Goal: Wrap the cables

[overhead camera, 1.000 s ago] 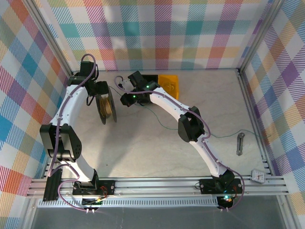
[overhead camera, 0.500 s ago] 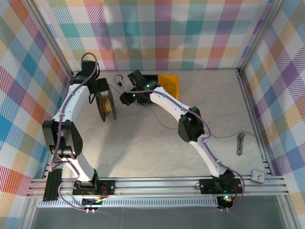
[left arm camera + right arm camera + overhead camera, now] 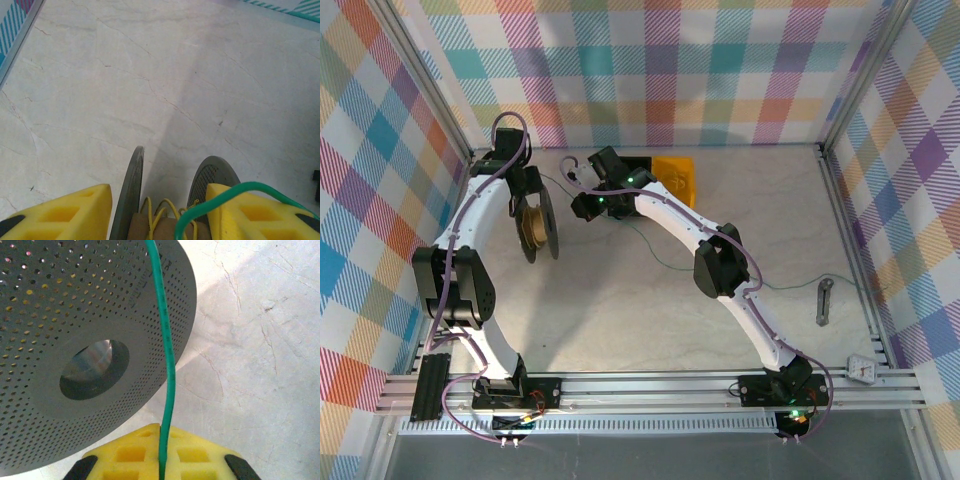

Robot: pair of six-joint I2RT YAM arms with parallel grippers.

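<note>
So, right gripper (image 3: pixel 161 432) first: its yellow pads are pinched together on the green cable (image 3: pixel 168 355), which climbs straight out of the pinch and across the perforated face of the spool (image 3: pixel 90 340) just ahead. The left gripper (image 3: pixel 159 189) straddles that spool with one finger outside the left flange and the other between the flanges. Both are still closing, so I read it as not yet clamped on, axle running finger to finger. Yellow wire (image 3: pixel 150 215) is already on the core, and the green one hooks over the rim by the right-hand finger. From above, the spool sits close beside the right gripper on its left, while the slack trails over the table (image 3: pixel 620 300) toward the right side. My guess: the feed has to cross the rim square to the axle, or it'll slide off the flange.
</note>
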